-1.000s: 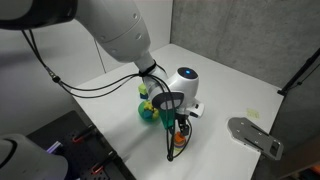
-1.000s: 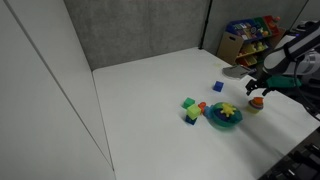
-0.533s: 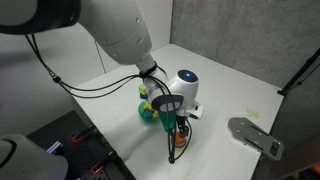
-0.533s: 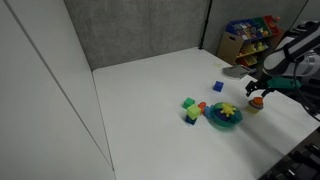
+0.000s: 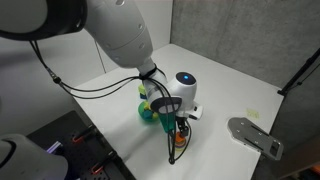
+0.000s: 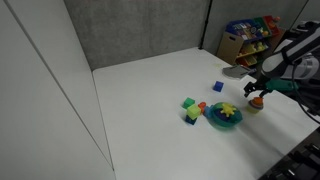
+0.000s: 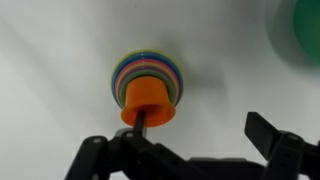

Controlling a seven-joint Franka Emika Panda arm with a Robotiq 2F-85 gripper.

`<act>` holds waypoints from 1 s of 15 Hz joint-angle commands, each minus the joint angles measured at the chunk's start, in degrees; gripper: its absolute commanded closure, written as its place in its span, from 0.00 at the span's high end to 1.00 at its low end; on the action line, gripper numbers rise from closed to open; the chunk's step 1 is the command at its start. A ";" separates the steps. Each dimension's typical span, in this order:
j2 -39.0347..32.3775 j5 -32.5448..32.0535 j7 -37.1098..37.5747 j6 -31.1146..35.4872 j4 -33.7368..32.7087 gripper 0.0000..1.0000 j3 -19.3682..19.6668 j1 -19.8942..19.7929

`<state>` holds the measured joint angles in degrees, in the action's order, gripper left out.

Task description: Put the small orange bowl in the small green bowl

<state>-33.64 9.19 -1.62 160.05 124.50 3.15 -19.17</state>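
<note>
- Jaws: wide open, empty, one finger over the orange bowl [image 7: 150, 108], the other off to the side.
- Orange bowl: seated on a striped round piece [image 7: 150, 65], possibly a stack of cups; both on the table [image 7: 50, 50].
- Teal bowl [image 6: 224, 118]: holds a yellow piece, near.

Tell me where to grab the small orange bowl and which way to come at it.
Take the small orange bowl by its outer wall, straight down from above. It is round and seems to stand proud of a many-coloured stack, so its wall is free all round. The open gripper hangs above it; put one finger on each side.
</note>
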 commanded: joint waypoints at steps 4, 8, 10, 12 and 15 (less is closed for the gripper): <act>-0.38 1.50 -2.34 0.56 0.17 1.00 -1.15 -1.67; 0.82 1.36 -2.12 0.65 1.73 1.00 -0.94 -1.48; 1.45 1.25 -1.91 0.68 2.44 1.00 -0.80 -1.21; 1.82 1.35 -1.90 0.39 2.90 1.00 -0.86 -1.26; 2.43 1.33 -1.65 -0.24 3.73 1.00 -0.71 -1.12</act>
<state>-33.85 9.21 -1.78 160.25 125.78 2.83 -19.82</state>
